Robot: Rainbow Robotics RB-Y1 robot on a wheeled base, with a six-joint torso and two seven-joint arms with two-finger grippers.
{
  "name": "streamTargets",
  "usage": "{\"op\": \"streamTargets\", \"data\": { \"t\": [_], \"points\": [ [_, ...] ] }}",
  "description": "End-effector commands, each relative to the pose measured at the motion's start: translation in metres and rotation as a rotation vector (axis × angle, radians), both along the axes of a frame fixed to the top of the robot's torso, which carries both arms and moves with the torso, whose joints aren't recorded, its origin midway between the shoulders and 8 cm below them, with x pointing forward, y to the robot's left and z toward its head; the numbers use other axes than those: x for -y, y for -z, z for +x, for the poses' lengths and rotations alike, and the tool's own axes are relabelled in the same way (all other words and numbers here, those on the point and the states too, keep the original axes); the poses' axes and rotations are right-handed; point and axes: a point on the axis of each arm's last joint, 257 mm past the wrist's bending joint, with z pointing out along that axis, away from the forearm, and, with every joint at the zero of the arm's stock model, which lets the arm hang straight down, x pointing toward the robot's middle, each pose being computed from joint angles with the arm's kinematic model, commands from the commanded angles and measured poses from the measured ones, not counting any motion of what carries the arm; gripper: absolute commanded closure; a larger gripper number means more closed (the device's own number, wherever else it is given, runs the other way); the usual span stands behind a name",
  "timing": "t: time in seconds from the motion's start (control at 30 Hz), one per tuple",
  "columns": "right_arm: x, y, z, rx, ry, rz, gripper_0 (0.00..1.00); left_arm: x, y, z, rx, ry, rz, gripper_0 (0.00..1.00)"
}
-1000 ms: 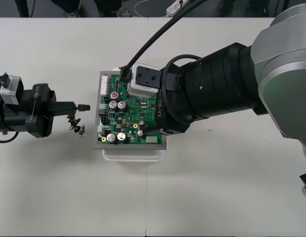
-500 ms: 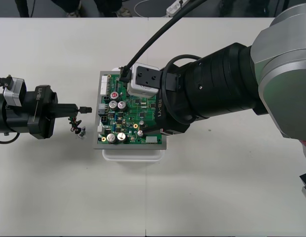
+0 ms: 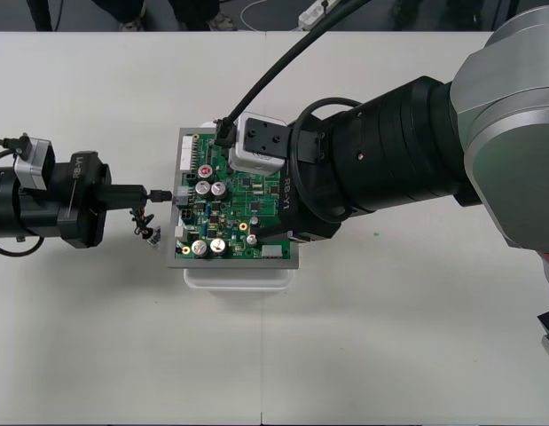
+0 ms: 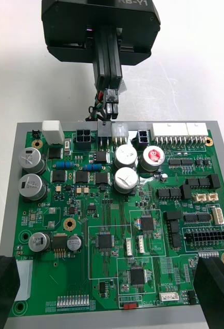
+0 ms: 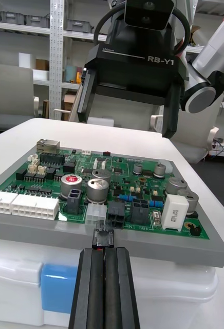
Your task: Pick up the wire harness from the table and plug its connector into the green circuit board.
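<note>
The left pincer (image 3: 157, 194) clenches the harness's black plug (image 3: 166, 195) at an edge connector (image 5: 115, 222) of the green circuit board (image 3: 239, 209); wires (image 3: 139, 217) and metal socket (image 3: 152, 235) dangle below. The right pincer (image 4: 110, 288), released, hovers over the board, its arm (image 3: 389, 151) hiding part.

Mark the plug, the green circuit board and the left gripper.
plug (image 5: 103, 238), left wrist view, its black body beyond the fingertips
green circuit board (image 4: 50, 277), right wrist view, bare green patch
left gripper (image 3: 146, 194), front view, between its fingertips
</note>
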Motion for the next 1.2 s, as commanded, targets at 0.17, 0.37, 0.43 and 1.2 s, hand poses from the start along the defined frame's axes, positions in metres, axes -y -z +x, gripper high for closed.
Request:
{"op": "streamTargets", "data": {
  "t": [0.17,0.37,0.43,1.2],
  "points": [
    [-0.0046,-0.0211,0.0016,0.050,-0.026,0.023,0.01,0.0222,-0.0143,-0.0120,0.012,0.097,0.005,1.00],
    [-0.0047,-0.0211,0.0012,0.051,-0.030,0.022,0.01,0.0230,-0.0123,-0.0125,0.020,0.099,0.016,1.00],
    [-0.0049,-0.0211,0.0008,0.049,-0.030,0.023,0.01,0.0226,-0.0120,-0.0129,0.020,0.099,0.017,1.00],
    [-0.0058,-0.0208,-0.0013,0.045,-0.038,0.024,0.01,0.0233,-0.0103,-0.0141,0.033,0.102,0.028,1.00]
  ]
}}
